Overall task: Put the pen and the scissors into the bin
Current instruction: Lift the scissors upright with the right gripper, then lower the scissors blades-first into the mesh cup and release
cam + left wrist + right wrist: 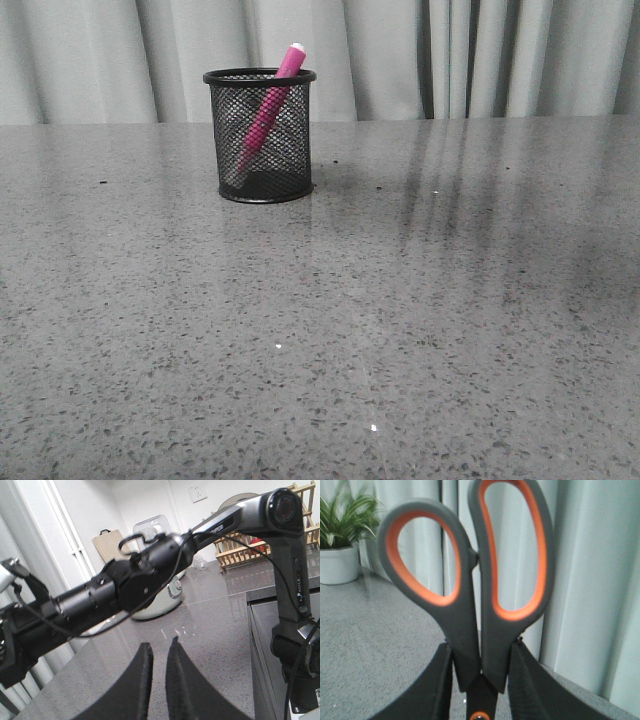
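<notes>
The black wire-mesh bin (pixel 291 150) stands on the grey table at the back left of centre. The magenta pen (pixel 270 104) leans inside it, with its white tip above the rim. Neither gripper shows in the front view. In the right wrist view my right gripper (pixel 481 646) is shut on the scissors (pixel 470 625), just below the orange-lined loops, which point up; the orange pivot ring shows lower down between the fingers. In the left wrist view my left gripper (pixel 160 644) is empty above the table, its jaws nearly together.
Grey curtains hang behind the table's far edge. In the left wrist view the right arm (pixel 150 575) crosses above the table, with its base (pixel 295 645) at the side, and a wooden rack (pixel 260 545) stands beyond. A potted plant (pixel 340 555) stands on the table's far part.
</notes>
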Robot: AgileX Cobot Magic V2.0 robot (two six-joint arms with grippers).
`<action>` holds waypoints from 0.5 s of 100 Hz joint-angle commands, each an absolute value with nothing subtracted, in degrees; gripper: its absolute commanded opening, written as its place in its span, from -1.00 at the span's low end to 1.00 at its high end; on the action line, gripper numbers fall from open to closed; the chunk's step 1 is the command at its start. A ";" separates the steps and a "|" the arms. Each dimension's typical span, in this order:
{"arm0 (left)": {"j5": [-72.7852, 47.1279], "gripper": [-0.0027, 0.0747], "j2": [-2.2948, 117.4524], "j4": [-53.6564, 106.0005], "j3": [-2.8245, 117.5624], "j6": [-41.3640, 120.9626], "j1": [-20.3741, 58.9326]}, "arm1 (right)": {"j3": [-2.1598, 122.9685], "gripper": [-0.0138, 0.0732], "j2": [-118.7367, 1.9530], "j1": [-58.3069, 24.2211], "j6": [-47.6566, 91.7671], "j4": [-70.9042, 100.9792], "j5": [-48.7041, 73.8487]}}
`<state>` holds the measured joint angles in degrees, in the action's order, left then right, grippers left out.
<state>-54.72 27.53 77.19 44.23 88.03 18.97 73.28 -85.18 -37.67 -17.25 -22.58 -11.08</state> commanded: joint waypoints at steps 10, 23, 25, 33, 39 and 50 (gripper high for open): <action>-54.56 -0.82 27.90 80.75 45.56 86.22 19.46 | 73.88 -0.79 -89.09 -32.90 -17.17 -19.58 -21.72; -54.90 -0.82 27.90 80.75 45.56 86.22 19.46 | 73.88 -0.79 -93.07 -31.21 -17.17 -19.58 -26.66; -54.90 -0.82 27.90 80.75 45.56 86.22 19.46 | 73.88 -0.79 -93.66 -31.13 -17.17 -19.58 -27.26; -54.90 -0.82 27.90 80.75 45.56 86.22 19.46 | 73.88 -0.79 -95.95 -30.95 -17.17 -19.58 -28.60; -54.90 -0.82 27.90 80.44 45.56 86.22 19.46 | 73.88 -0.80 -97.74 -30.95 -17.17 -19.58 -28.70; -54.90 -0.82 27.90 79.06 45.56 86.22 19.46 | 73.88 -0.79 -100.70 -30.95 -17.17 -19.58 -28.70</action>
